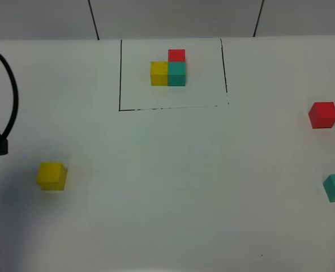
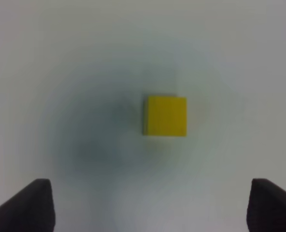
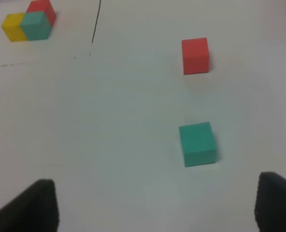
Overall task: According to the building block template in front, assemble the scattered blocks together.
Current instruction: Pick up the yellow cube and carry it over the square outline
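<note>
Hovering above the yellow block, the left claw is spread wide and holds nothing. That block sits on the counter at the left, well apart from the template. The right claw is open too and empty, near the loose teal block and red block. Looks like the first pick, nothing assembled. Next move: descend straight, straddle yellow, close.

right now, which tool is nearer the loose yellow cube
Left. The left tool, open, points at the loose yellow cube nearby; the right tool is across the table, by the teal cube and red cube.
</note>
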{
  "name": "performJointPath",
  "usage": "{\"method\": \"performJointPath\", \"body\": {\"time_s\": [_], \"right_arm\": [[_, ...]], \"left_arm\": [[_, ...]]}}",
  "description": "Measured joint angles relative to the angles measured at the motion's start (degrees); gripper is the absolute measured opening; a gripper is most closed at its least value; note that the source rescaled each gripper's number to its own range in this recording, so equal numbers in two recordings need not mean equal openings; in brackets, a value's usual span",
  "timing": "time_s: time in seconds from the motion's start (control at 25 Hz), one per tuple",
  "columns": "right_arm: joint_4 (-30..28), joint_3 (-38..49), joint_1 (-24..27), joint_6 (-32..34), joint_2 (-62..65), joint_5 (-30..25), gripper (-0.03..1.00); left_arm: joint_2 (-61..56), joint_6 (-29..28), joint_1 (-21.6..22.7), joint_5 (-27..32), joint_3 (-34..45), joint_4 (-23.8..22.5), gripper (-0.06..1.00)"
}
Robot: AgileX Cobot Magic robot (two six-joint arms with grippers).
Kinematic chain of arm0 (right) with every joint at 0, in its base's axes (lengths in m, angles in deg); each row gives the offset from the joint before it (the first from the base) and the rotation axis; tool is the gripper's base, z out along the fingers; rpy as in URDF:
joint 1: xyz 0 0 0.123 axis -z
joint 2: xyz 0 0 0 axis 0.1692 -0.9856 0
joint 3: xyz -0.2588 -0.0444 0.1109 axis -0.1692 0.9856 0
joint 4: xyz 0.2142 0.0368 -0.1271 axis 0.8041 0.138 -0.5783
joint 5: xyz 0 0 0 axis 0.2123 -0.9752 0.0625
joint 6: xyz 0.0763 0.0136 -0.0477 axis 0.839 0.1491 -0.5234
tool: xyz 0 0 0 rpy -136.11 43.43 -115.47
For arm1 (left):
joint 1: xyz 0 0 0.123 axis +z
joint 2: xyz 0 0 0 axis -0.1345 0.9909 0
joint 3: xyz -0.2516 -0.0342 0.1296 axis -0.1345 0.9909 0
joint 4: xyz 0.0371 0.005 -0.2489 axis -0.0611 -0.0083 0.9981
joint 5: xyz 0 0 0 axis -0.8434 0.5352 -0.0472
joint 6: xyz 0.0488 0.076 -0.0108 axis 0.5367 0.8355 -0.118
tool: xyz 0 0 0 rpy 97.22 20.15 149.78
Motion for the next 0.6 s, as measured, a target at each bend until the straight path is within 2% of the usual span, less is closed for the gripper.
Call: {"method": "performJointPath", "body": {"time_s": [0.12, 0.24, 0.4, 0.6], "right_arm": [[0.0, 0.0, 0.0, 0.0, 0.0, 0.0, 0.67], [0.06, 0.0, 0.0, 0.0, 0.0, 0.0, 0.67], [0.06, 0.0, 0.0, 0.0, 0.0, 0.0, 0.67], [0.13, 0.0, 0.0, 0.0, 0.0, 0.0, 0.67]], "left_arm": [[6.75, 0.0, -1.07, -0.87, -0.01, -0.29, 0.89], [13.18, -0.37, -4.07, -1.27, -0.18, -2.43, 0.89], [19.13, -5.82, -6.2, -3.12, -0.18, -5.0, 0.89], [23.83, -8.59, -6.76, -7.97, -0.18, -3.54, 0.89]]}}
